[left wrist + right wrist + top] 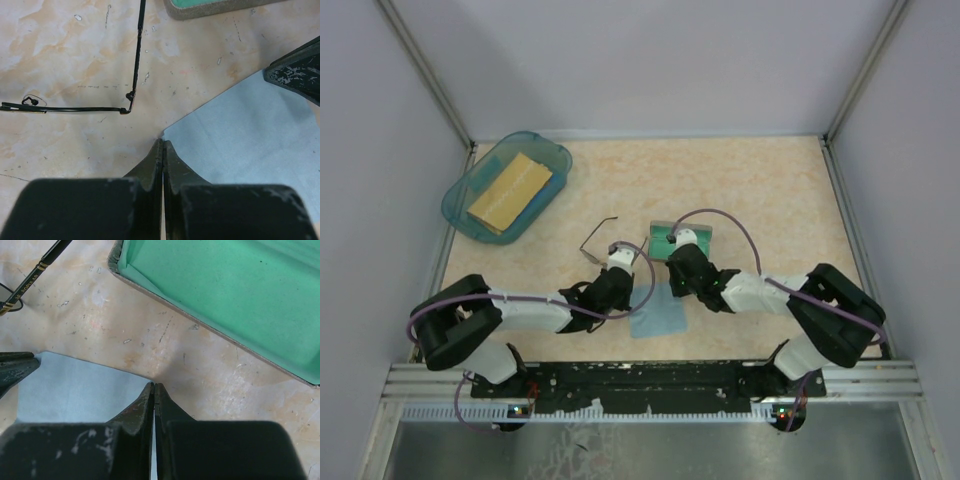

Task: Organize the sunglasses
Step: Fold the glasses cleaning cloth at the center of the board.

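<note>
Grey walls box in a beige marbled tabletop [760, 190]. At its far left a blue tray [455, 205] holds a tan block [510, 188]. Near the middle a case [240, 290] lies open, its green lining showing. The sunglasses [129, 102] lie on the bare tabletop just left of the case (outside it), both temple arms unfolded. A pale blue cloth [250, 140] lies flat nearer the arms. The left hand [163, 147] is closed at a cloth corner, pinching it. The right hand [154, 387] is closed at the cloth's edge; whether it pinches fabric cannot be told.
</note>
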